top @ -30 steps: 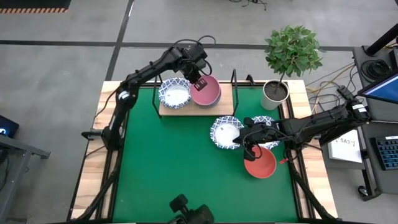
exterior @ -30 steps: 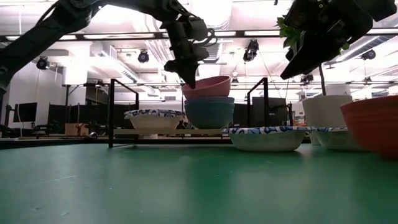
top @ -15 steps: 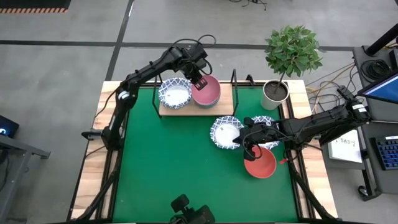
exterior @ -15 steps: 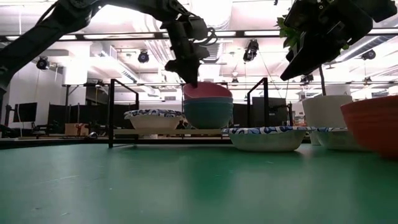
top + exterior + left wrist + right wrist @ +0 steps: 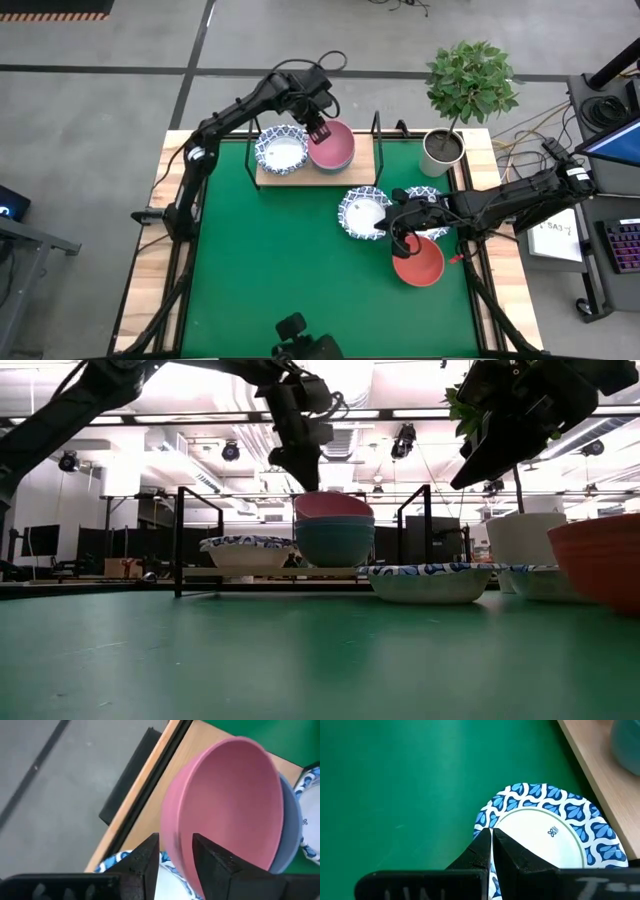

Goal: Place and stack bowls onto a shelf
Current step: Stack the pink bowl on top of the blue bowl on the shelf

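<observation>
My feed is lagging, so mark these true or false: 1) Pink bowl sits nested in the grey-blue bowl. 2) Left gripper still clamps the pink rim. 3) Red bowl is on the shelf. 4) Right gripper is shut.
1) True: the pink bowl sits in the grey-blue bowl on the shelf.
2) False: the left gripper is open astride the rim.
3) False: the red bowl is on the green mat.
4) True: the right gripper is shut.

Pink bowl (image 5: 333,143) right under the left gripper (image 5: 317,128), nested in a grey-blue one (image 5: 335,543). Beside it a white bowl (image 5: 281,150) with a blue-patterned rim. Red bowl (image 5: 418,262) near the right gripper (image 5: 398,240), all on a green mat (image 5: 290,260).
</observation>
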